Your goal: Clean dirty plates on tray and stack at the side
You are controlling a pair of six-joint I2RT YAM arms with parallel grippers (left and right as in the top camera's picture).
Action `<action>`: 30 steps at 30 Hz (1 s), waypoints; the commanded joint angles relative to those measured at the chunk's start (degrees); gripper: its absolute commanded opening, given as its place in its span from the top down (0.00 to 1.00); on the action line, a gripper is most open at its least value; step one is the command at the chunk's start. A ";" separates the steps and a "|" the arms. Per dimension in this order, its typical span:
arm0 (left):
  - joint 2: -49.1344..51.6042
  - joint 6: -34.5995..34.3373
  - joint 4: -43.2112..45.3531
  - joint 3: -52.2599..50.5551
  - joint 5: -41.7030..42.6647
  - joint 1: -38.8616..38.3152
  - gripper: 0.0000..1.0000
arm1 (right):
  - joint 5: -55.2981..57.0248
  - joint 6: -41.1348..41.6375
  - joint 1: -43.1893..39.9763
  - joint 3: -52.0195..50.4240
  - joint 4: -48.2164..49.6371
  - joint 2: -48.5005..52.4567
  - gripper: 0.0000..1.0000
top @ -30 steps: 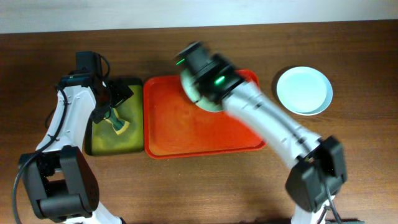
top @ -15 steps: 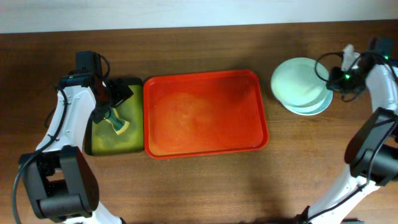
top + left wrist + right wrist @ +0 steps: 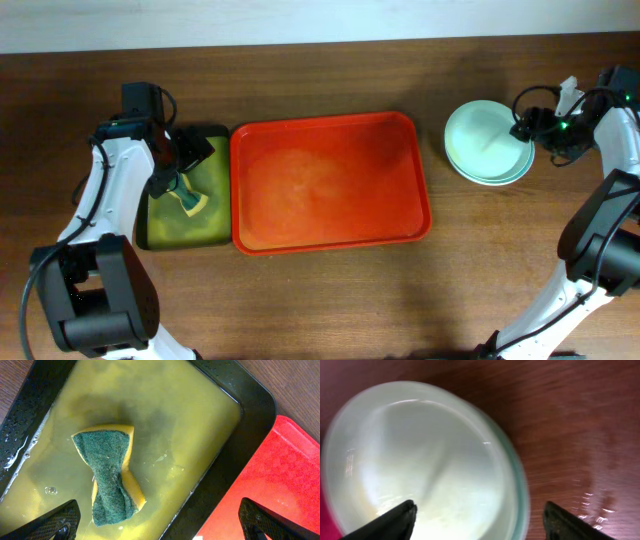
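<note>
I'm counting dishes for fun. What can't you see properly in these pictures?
1. Plates: overhead, the top one covers those beneath, count unclear; right wrist view is blurred.
2. Sponge: overhead, left gripper hides part.
3. Red tray: left wrist view shows only a corner.

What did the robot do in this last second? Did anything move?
The right gripper carried a plate off the red tray, rightward, and set it on the other plate at the side. It now sits a little off-centre there, and the jaws look open. The left gripper, sponge and tray stayed put.
</note>
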 commanded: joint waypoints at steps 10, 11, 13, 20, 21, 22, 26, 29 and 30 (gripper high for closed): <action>-0.70 0.72 -0.07 0.35 0.57 0.15 0.01 | -11.47 -12.68 18.60 -0.42 -0.87 0.72 0.56; -0.70 0.72 -0.04 0.35 0.57 0.15 0.01 | -9.03 -12.68 20.35 -0.42 -1.42 0.72 0.53; -0.70 0.72 -0.04 0.35 0.57 0.15 0.01 | -0.63 -12.66 24.02 -0.42 -2.82 0.72 0.47; -0.70 0.72 -0.07 0.35 0.57 0.15 0.01 | 15.87 -12.00 31.41 -5.07 -2.64 0.72 0.46; -0.70 0.72 -0.07 0.35 0.57 0.15 0.01 | 16.57 -12.00 31.50 -6.56 -1.29 0.72 0.46; -0.70 0.72 -0.04 0.35 0.57 0.15 0.01 | 16.55 -11.98 31.47 -8.22 0.57 0.72 0.46; -0.70 0.72 -0.07 0.35 0.55 0.26 0.01 | 16.50 -11.93 31.32 -10.56 2.62 0.72 0.46; -0.70 0.72 -0.07 0.35 0.57 0.20 0.01 | 16.52 -8.79 31.34 -10.64 2.64 0.72 0.69; -0.70 0.72 -0.07 0.35 0.57 0.20 0.01 | 16.55 -8.50 31.32 -10.64 2.67 0.72 0.76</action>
